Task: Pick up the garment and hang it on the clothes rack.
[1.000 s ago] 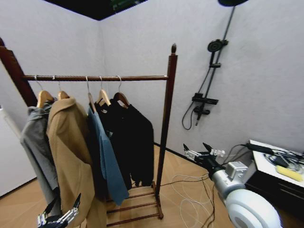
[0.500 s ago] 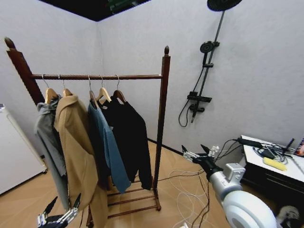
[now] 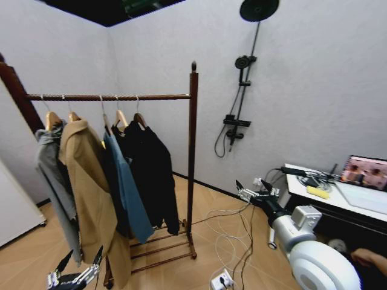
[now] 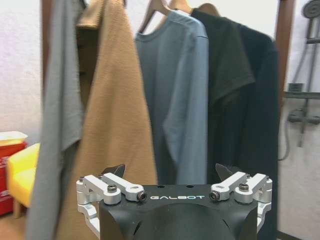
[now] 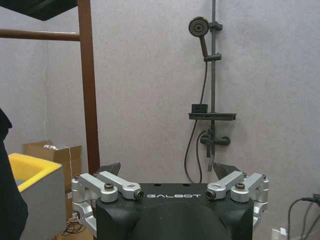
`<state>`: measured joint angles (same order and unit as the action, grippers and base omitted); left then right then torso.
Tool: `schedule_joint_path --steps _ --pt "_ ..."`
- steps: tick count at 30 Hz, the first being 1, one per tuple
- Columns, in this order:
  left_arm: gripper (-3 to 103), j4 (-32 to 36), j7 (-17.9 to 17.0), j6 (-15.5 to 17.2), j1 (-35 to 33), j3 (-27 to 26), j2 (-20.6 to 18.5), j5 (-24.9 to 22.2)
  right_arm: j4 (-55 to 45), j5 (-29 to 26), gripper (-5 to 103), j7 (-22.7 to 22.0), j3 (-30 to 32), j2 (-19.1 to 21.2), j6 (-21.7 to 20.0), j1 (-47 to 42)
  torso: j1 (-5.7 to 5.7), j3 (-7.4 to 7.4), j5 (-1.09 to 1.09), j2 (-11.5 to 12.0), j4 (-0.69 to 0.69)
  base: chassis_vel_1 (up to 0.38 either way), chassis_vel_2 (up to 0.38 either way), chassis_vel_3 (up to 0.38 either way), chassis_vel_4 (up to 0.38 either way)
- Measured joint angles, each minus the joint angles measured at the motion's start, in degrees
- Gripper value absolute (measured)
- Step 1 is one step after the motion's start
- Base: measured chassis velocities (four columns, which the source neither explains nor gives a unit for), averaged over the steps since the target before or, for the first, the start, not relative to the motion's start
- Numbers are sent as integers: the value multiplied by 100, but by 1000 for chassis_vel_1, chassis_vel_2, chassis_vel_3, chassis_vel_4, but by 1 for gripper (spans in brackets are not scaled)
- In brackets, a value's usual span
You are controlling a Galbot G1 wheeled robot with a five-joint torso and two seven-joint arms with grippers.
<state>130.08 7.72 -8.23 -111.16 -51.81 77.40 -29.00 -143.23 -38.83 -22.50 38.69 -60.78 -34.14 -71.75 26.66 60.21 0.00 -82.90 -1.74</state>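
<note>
The clothes rack [image 3: 192, 151] stands clear of the back wall, dark red-brown with a round crossbar [image 3: 109, 96]. The garment [image 3: 152, 175], a black jacket on a wooden hanger, hangs at the right end of the bar beside a blue jacket [image 3: 128, 193], a tan coat [image 3: 91, 193] and a grey one. My left gripper [image 3: 75, 277] is low at the left, open and empty. In the left wrist view it [image 4: 172, 172] faces the hanging clothes, the garment [image 4: 250, 100] among them. My right gripper [image 3: 254, 192] is held out to the right of the rack, open and empty [image 5: 167, 170], facing the wall.
A shower fixture [image 3: 239, 96] is mounted on the wall right of the rack. Cables and a power strip [image 3: 221, 279] lie on the floor. A table [image 3: 302, 187] with a laptop [image 3: 366, 172] stands at the right. A white unit [image 3: 15, 211] is at the left.
The whole picture has slid left, so the camera has turned right; the laptop has come into view. Both grippers keep their places and stay open.
</note>
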Motion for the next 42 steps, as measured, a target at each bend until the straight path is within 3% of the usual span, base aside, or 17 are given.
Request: schedule_joint_path --steps 42 --pt "100 0 0 0 0 0 0 0 -1 217 100 68 -162 -123 58 -105 0 0 1 0 -1 -7 -173 -171 0"
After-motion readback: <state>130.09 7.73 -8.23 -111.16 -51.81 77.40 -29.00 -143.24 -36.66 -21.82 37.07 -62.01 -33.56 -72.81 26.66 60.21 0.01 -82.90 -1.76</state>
